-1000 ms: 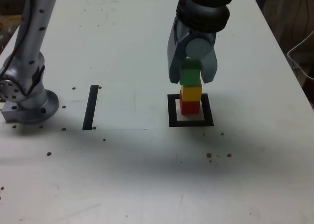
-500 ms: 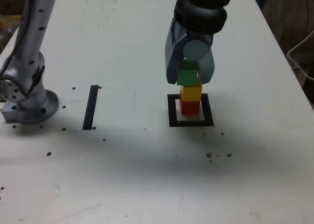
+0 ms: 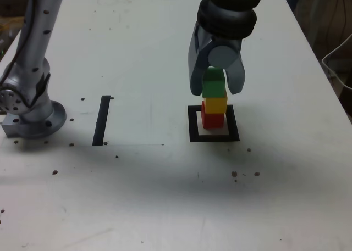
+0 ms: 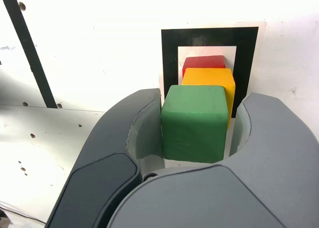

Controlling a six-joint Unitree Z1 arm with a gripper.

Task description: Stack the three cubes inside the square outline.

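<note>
Small green cube [image 3: 214, 88] tops the yellow cube [image 3: 215, 104] and red cube [image 3: 212, 119] inside the black tape square outline [image 3: 213, 137], centre-right of the exterior view. The grey gripper [image 3: 216, 89] seems to have its jaws just loosened around it; only backing off is left.

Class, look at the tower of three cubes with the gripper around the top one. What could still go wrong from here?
1. The gripper flanks the green cube; in the wrist view one side looks close or touching, so withdrawing could drag it off the yellow cube.
2. The green cube appears shifted slightly sideways on the yellow one, so the stack may topple.
3. The red cube sits towards one side of the square outline; a nudge could push it onto the tape.
</note>
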